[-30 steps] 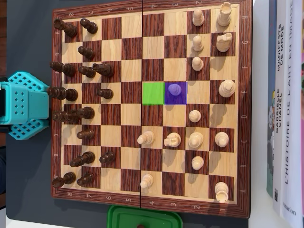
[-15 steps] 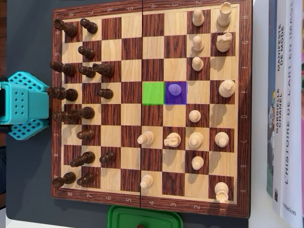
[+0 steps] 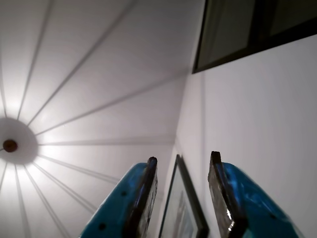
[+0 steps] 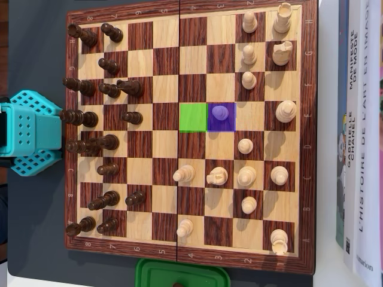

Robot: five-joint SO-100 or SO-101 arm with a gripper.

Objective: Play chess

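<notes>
Overhead view: a chessboard fills most of the frame, lying on a dark surface.
Books: a stack lies along the right edge, just beside the board.
Arm: a teal base sits at the board's left edge, touching no piece.
Box: a green box peeks in at the bottom edge, below the board.
Dark pieces: they crowd the left two or three files of squares, all standing upright.
Light pieces: they stand on the right half, with a few advanced toward the middle in the lower rows.
Green square: a bright green patch covers one central square, which is empty.
Purple square: a purple patch covers the square just right of the green one.
Pawn: a pawn, tinted purple, stands upright on that purple square.
Wrist view: the camera looks up at a white ceiling and a wall, with a framed picture seen between the fingers.
Claw: the claw is parted and holds nothing; its two teal fingers rise from the bottom edge.
</notes>
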